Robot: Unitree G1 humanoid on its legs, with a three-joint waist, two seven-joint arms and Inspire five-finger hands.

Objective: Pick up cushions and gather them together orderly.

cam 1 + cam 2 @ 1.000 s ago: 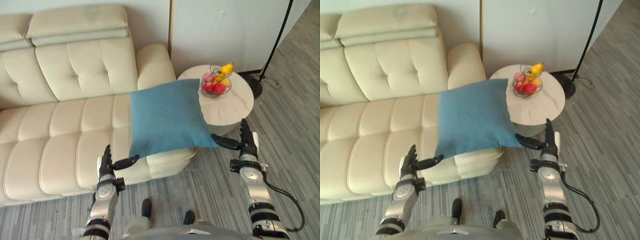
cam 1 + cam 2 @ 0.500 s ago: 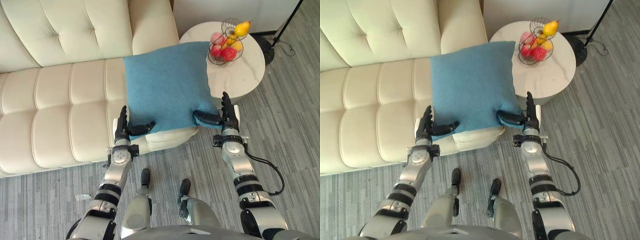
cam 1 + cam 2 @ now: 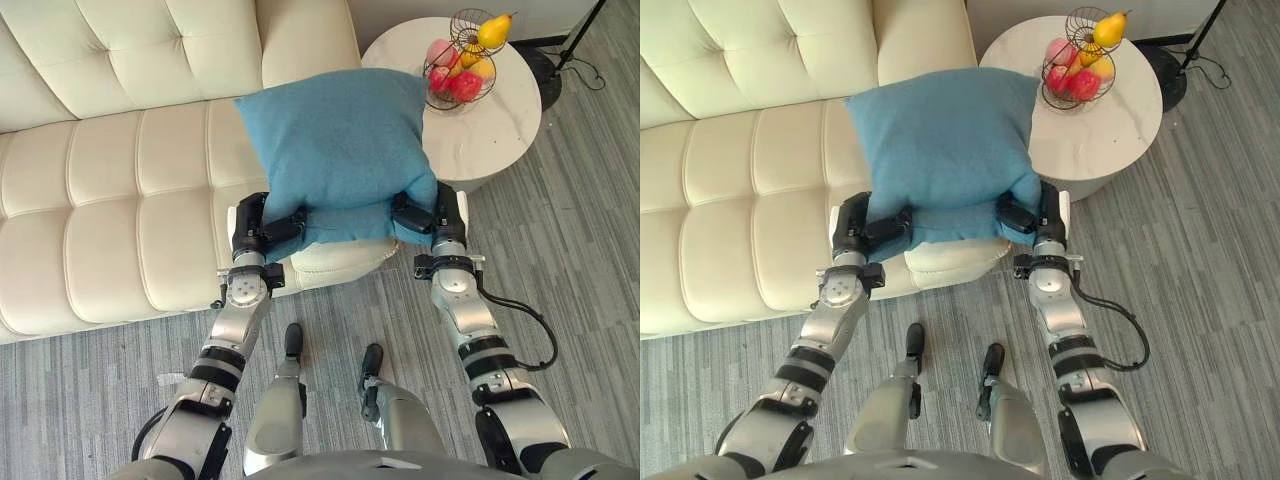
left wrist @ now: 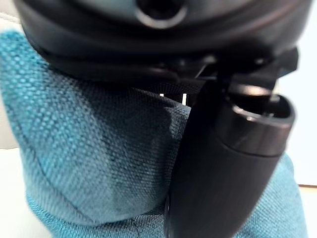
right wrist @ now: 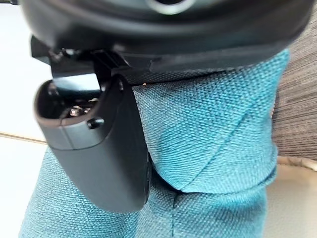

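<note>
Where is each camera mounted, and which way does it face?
Left eye view: head, looking down at the blue woven square cushion over the cream tufted leather sofa; both arms show, left hand and right hand pinching its near corners.
Right eye view: same head, same scene, slightly offset.
Left wrist view: left wrist, along its thumb onto the cushion.
Right wrist view: likewise, right thumb.
All four share the cushion.

Silver-grey segmented arms (image 3: 235, 330) with black joint bands, dark left hand (image 3: 250, 238) and right hand (image 3: 441, 226) — glossy black thumbs (image 4: 223, 163)
</note>
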